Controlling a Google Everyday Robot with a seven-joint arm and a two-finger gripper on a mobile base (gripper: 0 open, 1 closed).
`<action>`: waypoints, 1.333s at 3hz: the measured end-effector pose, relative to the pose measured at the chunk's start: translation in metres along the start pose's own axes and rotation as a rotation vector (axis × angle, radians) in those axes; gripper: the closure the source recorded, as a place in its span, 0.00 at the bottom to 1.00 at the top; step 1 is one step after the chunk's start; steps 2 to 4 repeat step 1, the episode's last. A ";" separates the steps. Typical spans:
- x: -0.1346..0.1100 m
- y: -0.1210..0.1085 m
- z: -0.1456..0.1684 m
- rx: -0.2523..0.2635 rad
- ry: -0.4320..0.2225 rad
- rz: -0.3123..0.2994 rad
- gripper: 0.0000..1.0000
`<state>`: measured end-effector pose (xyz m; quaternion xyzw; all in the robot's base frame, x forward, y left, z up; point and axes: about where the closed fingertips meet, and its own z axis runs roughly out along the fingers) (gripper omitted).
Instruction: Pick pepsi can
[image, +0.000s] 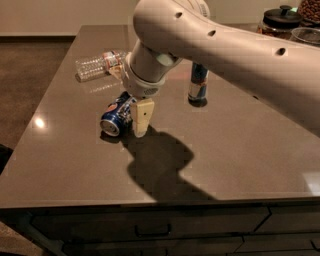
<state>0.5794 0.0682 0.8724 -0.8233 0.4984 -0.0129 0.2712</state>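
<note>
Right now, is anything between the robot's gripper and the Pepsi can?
Nothing visible does. The gripper is right beside the short dark-blue Pepsi can, lying on its side. The clear plastic bottle and slim blue-and-silver can are farther back.

The scene is dim, with warm light. The light comes from above and behind, so the arm and the gripper, low on the bench beside the pepsi can, throw a wide dark shadow toward the front edge. A small glare spot shines at the left.
</note>
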 end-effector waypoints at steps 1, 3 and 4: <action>0.001 0.001 0.000 -0.003 -0.001 0.000 0.00; 0.001 0.001 0.000 -0.003 -0.001 0.000 0.00; 0.001 0.001 0.000 -0.003 -0.001 0.000 0.00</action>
